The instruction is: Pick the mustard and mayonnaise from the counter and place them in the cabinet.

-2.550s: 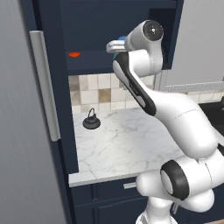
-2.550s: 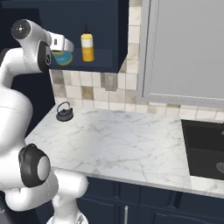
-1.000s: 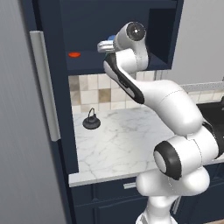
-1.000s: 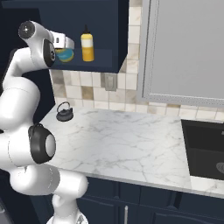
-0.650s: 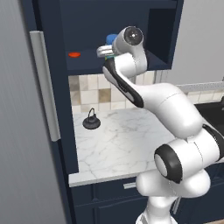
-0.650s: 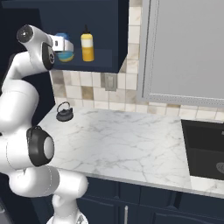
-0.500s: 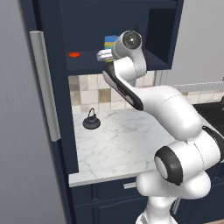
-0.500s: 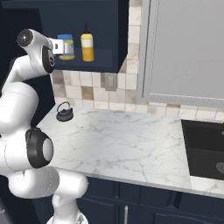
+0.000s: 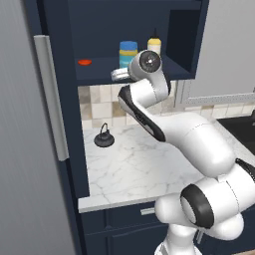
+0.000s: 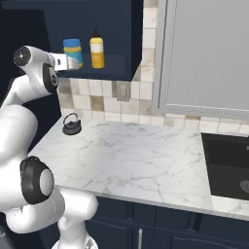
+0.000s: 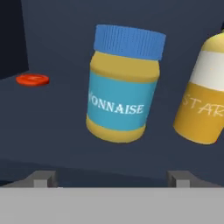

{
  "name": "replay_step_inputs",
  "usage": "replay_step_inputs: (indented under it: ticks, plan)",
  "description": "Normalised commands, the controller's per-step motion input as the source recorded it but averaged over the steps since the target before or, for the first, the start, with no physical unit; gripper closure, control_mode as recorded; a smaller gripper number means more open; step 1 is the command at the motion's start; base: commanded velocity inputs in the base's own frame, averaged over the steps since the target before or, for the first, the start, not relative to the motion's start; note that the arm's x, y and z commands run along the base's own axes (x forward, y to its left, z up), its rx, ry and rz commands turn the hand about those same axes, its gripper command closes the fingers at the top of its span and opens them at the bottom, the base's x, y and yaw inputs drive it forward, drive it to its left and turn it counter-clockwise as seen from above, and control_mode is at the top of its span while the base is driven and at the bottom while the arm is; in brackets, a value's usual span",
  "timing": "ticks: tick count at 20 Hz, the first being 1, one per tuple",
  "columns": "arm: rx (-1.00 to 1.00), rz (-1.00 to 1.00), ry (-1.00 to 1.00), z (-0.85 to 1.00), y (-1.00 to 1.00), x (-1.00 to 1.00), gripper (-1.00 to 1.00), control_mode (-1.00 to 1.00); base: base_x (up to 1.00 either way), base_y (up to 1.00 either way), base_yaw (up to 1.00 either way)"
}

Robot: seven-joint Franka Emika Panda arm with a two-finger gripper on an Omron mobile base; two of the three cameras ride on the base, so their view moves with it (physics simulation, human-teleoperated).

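On the navy cabinet (image 9: 99, 67) shelf, mayonnaise (image 11: 122, 85) stands beside mustard (image 11: 205, 94), the tool (image 11: 111, 177) released.

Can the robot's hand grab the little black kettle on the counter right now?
Probably not without a big move. The gripper is up at the cabinet shelf by the mayonnaise, while the kettle sits far below on the counter. Nothing blocks the way down, though.

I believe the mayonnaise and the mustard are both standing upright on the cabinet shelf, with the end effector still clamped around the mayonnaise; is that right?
Not quite: the end effector is open and apart from the mayonnaise, as the hand view shows. Both the mayonnaise and the mustard do stand upright on the cabinet shelf.
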Motion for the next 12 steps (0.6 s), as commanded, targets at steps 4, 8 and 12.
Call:
replay_step_inputs:
  ticks: [4, 8, 12]
  plan:
    - [0.0, 0.0, -0.09, 0.0, 0.0, -0.76, -1.0, -1.0, 0.0, 0.0, 0.0]
    - [0.0, 0.0, -0.03, -0.1, 0.0, -0.7, -1.0, -1.0, 0.0, 0.0, 0.0]
    - [0.0, 0.0, 0.0, -0.33, -0.02, -0.6, -1.0, -1.0, 0.0, 0.0, 0.0]
